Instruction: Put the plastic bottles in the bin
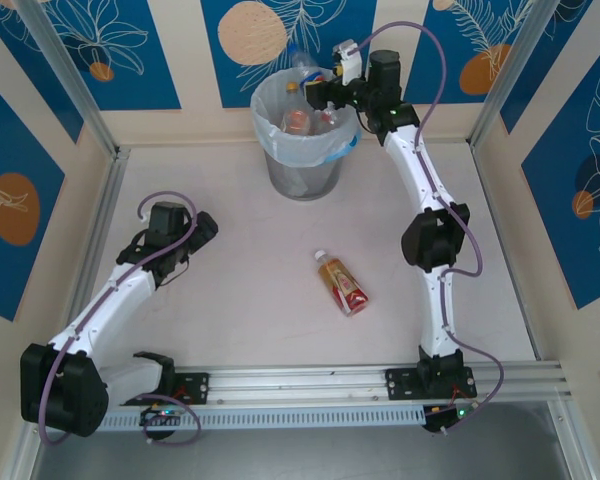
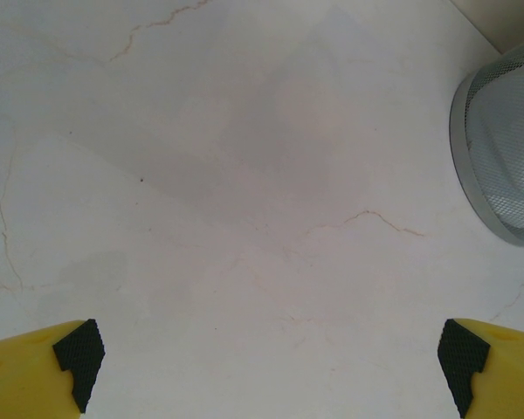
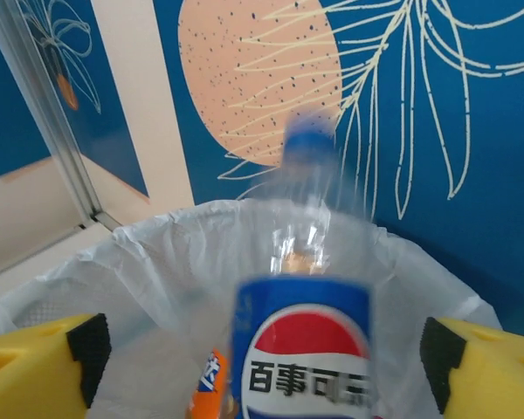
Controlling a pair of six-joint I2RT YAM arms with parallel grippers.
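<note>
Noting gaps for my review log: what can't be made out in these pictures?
How many bottles are in the bin: top view, bag and right gripper cover them.
Blue-label bottle: right wrist view, blurred, base cut by bottom edge.
Table bottle label text: top view, too small.

blue-labelled bottle (image 3: pixel 301 358) — Pepsi globe | reads 百事可 — rest blurred
</note>
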